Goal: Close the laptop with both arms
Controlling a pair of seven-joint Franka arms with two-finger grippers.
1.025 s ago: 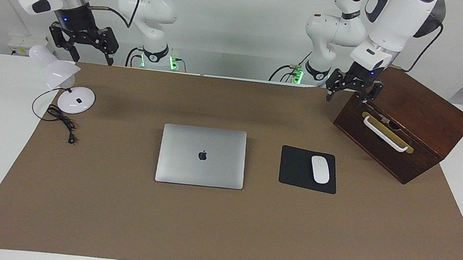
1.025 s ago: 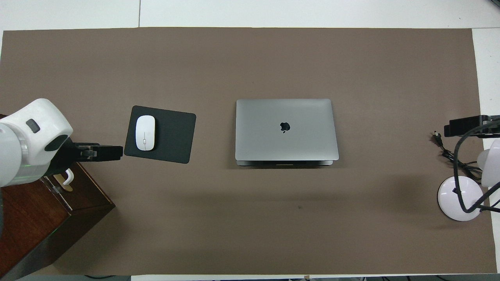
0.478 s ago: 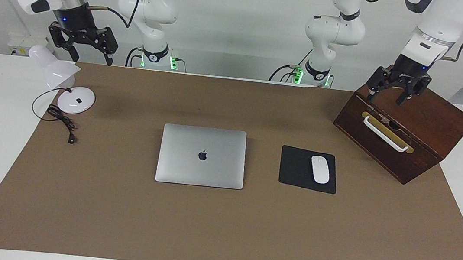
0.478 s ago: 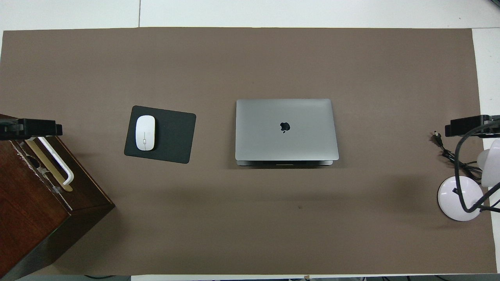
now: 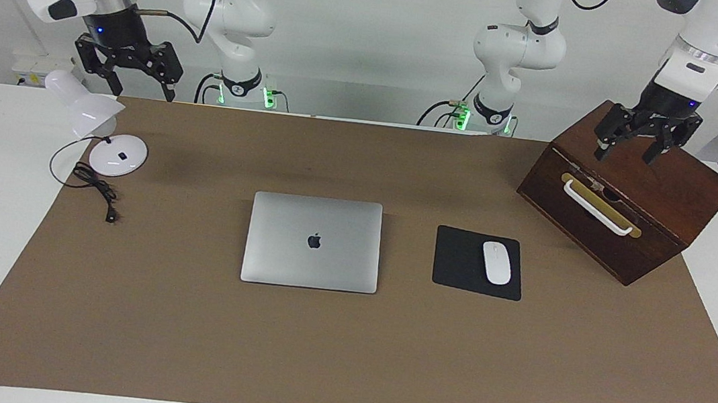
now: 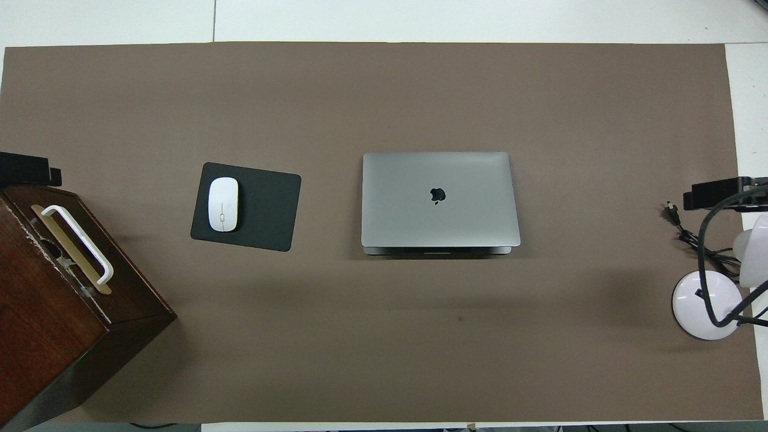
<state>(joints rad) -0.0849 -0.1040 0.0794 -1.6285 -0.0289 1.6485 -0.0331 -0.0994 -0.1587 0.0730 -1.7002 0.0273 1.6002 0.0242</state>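
Note:
The silver-grey laptop (image 5: 312,242) (image 6: 439,199) lies flat in the middle of the brown mat with its lid down and the dark logo facing up. A thin strip of its base shows along the edge nearer the robots. My left gripper (image 5: 627,151) hangs open over the top of the wooden box, well away from the laptop; only its tip (image 6: 24,169) shows in the overhead view. My right gripper (image 5: 145,90) (image 6: 717,193) waits open, raised above the desk lamp at the right arm's end of the table. Neither gripper holds anything.
A black mousepad (image 5: 460,260) with a white mouse (image 5: 496,262) lies beside the laptop toward the left arm's end. A dark wooden box (image 5: 630,192) with a white handle stands at that end. A white desk lamp (image 5: 97,124) with its black cord sits at the right arm's end.
My left gripper has risen and swung from in front of the box's handle corner to over the box top, toward the left arm's end. Laptop and right arm have not moved.

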